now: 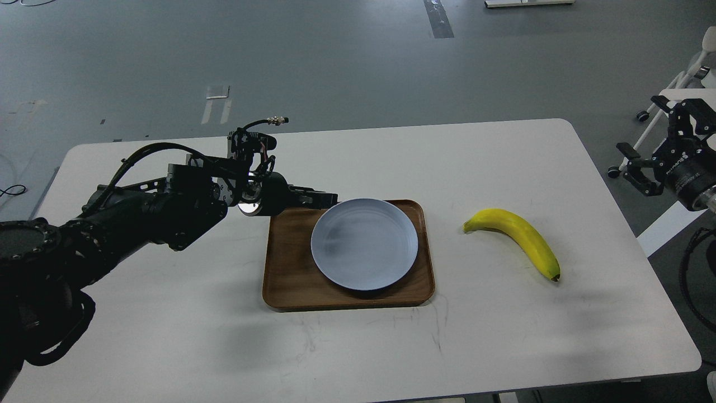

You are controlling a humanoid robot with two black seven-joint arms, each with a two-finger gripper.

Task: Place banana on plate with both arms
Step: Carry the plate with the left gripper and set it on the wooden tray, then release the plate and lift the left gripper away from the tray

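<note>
The yellow banana (520, 238) lies on the white table, to the right of the tray, with its dark tip toward me. The pale blue-grey plate (364, 243) lies flat on the brown wooden tray (288, 268). My left gripper (327, 198) sits just above the plate's far-left rim, seen side-on; I cannot tell whether its fingers touch the rim or how they stand. My right gripper (631, 165) hangs off the table's right edge, above the floor, with its fingers apart and empty, well away from the banana.
The white table (168, 313) carries only the tray, plate and banana. A white wheeled stand (671, 101) is on the floor behind my right arm.
</note>
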